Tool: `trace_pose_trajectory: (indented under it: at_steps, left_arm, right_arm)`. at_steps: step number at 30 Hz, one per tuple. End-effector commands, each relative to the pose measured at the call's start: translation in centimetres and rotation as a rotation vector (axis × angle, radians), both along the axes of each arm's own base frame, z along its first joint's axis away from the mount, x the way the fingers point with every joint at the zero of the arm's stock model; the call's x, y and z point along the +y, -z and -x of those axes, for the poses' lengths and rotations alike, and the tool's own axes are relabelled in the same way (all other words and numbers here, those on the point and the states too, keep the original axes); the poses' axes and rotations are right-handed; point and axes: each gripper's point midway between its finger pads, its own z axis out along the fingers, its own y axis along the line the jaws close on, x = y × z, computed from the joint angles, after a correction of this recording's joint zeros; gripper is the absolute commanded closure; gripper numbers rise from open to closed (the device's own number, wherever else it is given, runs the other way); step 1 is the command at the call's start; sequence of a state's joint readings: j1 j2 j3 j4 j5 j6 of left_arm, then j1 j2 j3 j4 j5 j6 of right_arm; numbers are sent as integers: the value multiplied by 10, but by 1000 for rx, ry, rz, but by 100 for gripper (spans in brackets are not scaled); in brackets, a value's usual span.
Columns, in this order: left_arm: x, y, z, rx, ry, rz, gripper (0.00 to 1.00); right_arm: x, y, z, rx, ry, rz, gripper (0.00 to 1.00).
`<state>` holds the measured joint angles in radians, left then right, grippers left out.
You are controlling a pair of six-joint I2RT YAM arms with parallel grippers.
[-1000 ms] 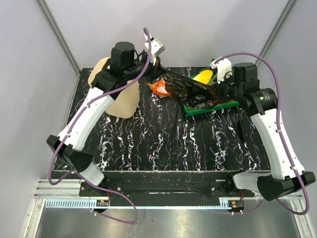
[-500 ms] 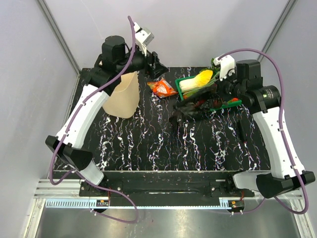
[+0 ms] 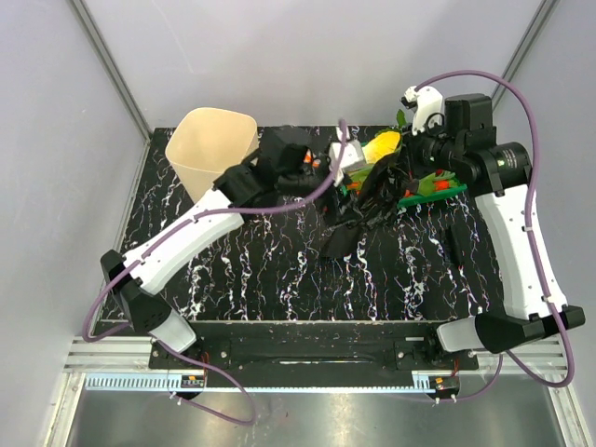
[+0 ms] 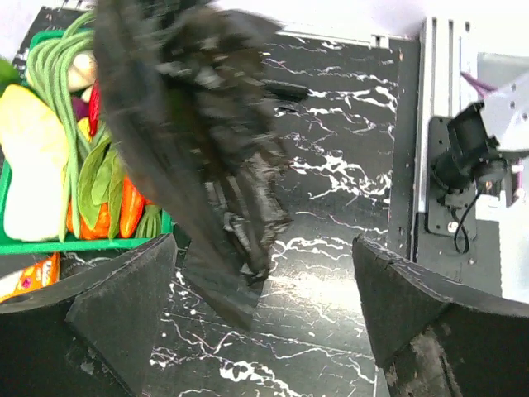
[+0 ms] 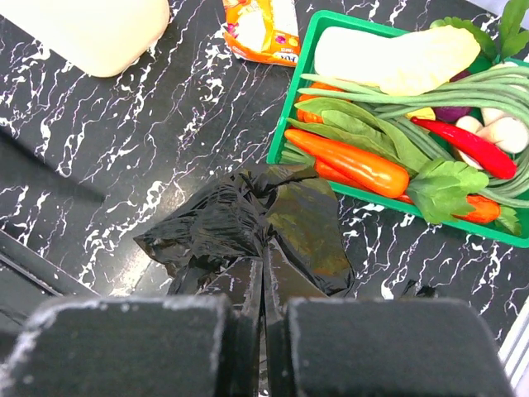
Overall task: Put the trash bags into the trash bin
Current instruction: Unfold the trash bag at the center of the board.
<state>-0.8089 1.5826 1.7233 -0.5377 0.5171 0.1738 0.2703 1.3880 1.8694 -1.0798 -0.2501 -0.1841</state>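
The right claw (image 3: 389, 175) was clenched on a thin, glossy black plastic trash bag (image 3: 350, 231). In the right wrist view its two fingers were pressed together (image 5: 263, 281), with crinkled black film bunched just past their tips (image 5: 248, 223). From above, the bag hung from that claw as a long floppy strip that slanted down toward the middle of the black, white-veined marble-patterned surface (image 3: 279, 270). Whether its lower end touched the surface could not be told.

The left claw (image 4: 263, 240) was released. Its dark fingers (image 4: 124, 306) were spread wide apart and gripped nothing. In the left wrist view the hanging bag (image 4: 207, 165) showed ahead of that gap, nearer the left finger.

The tall cream plastic trash bin with a rounded-square rim (image 3: 212, 154) stood upright at the back left of the surface, well apart from the bag. The left arm reached across between them.

A green plastic tray of vegetables (image 3: 424, 194) sat at the back right, just beside the bag's upper part. It held carrots, long green beans, a red chili and a pale yellow piece (image 5: 289, 124). An orange snack wrapper (image 5: 260, 29) lay flat on the surface between the tray and the bin (image 5: 91, 29).
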Motion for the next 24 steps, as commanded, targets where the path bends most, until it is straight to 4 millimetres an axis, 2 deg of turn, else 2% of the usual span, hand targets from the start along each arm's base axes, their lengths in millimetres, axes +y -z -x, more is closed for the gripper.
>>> trace_pose_trajectory:
  at_steps: [1,4,8,12,16,19,24]
  left_arm:
    - [4,-32,15,-274,22,-52,9]
    - [-4,-29,27,-343,52,-104,9]
    - [-19,-15,32,-434,7,-192,11]
    - [-29,-5,16,-416,-162,-187,12]
    - [-37,-1,0,-430,-237,-170,12]
    - [-45,-2,-8,-455,-230,-168,12]
    - [-59,-1,-20,-471,-183,-159,20]
  right_arm:
    - [1,-14,-2,0,41,-48,100]
    - [2,-11,-6,21,62,-59,100]
    - [3,-12,-12,43,86,-93,100]
    - [-2,-20,-20,68,103,-178,100]
    - [4,-26,-17,102,77,-272,100]
    - [7,-27,-12,106,60,-283,100]
    - [7,-30,-2,104,43,-297,100]
